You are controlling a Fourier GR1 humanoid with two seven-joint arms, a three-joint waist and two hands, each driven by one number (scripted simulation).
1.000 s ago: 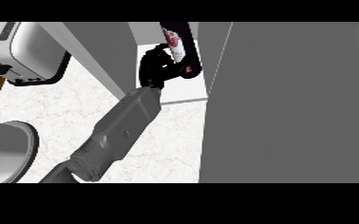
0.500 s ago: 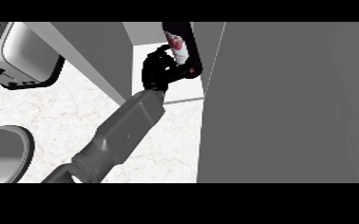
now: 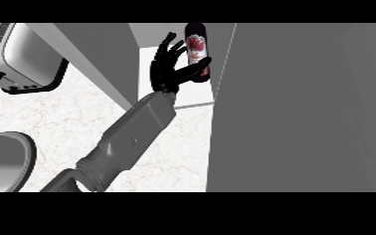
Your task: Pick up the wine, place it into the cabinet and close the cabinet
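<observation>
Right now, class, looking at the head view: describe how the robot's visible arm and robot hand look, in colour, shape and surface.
One arm shows: a smooth grey forearm, boxy and widening toward the elbow, with a small round mark on its side. It ends in a black robot hand with slender, segmented fingers and a thumb. No cables, sleeves or lettering show.

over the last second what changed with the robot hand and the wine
The robot hand opened: earlier its fingers were curled round the wine bottle; now they are spread beside it, with only the thumb still near the bottle's side. So the bottle has been let go and stands upright in the cabinet. The bottle tipped from leaning to upright, and the cabinet door is still open.
</observation>
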